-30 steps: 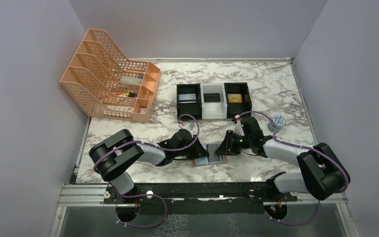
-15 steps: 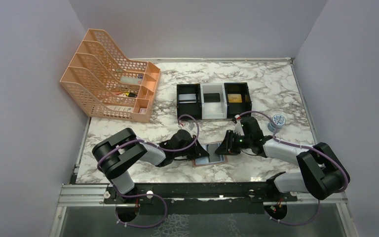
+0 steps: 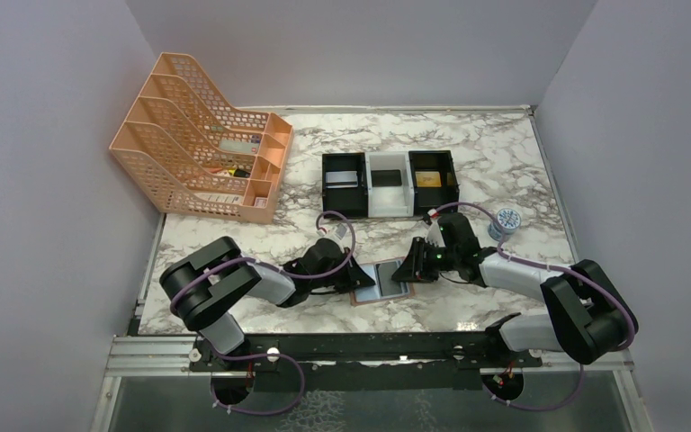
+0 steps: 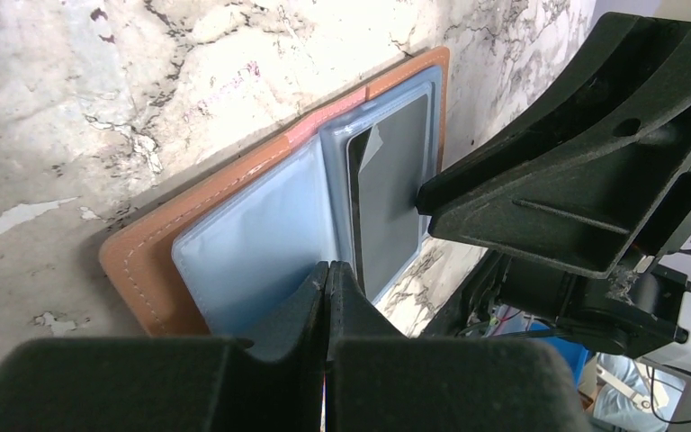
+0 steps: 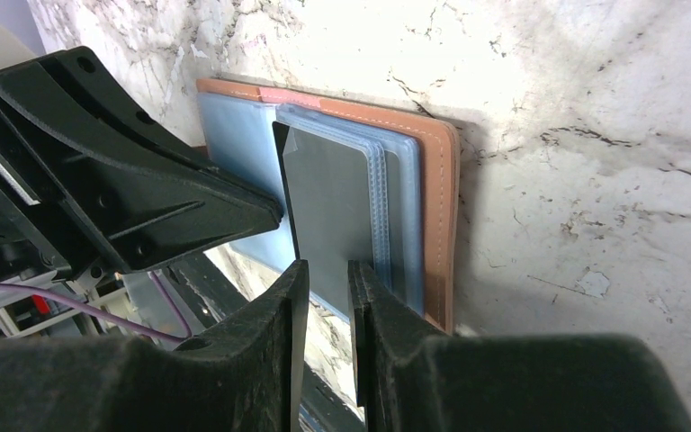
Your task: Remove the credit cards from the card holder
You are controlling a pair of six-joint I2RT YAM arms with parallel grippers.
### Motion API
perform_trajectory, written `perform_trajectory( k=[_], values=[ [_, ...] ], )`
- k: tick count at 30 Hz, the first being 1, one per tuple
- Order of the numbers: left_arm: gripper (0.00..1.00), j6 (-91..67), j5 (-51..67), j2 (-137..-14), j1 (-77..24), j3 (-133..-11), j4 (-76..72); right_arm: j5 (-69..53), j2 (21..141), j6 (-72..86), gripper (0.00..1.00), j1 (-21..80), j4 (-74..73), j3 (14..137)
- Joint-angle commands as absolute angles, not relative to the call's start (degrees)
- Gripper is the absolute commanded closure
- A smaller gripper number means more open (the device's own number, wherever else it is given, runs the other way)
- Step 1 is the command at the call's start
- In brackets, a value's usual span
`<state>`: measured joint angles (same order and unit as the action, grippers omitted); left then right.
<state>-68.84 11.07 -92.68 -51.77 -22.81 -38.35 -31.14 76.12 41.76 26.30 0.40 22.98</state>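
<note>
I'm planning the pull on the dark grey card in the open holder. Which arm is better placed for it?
Right. The right gripper, fingers slightly parted, straddles the dark grey card at its near edge. The left gripper is shut at the card holder's other half, likely better for steadying it.

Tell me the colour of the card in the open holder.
The card is dark grey, clearest in the right wrist view.
</note>
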Motion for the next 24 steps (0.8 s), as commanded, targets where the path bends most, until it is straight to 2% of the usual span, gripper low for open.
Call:
perform_trajectory(
  k=[1, 3, 6, 18, 24],
  values=[
    [0.96, -68.7, 10.2, -91.6, -51.4, -22.6, -38.7, -24.7, 77.2, 40.0, 0.75, 26.5, -3.8, 22.6],
    [0.89, -68.4, 11.0, -92.1, -51.4, -23.6, -38.7, -24.9, 77.1, 40.1, 0.75, 26.5, -3.7, 22.6],
    [0.84, -67.5, 12.3, -93.2, -51.5, -25.5, -39.0, -24.9, 76.9, 40.0, 0.75, 26.5, -3.7, 22.5],
    [0.85, -68.8, 15.0, -99.3, -51.6, -27.4, -42.5, -26.0, 76.7, 40.2, 0.75, 26.5, -3.5, 22.4],
    [0.83, -69.4, 13.9, -98.5, -51.5, -25.7, -43.5, -26.2, 76.4, 39.8, 0.75, 26.5, -4.3, 23.2]
  ],
)
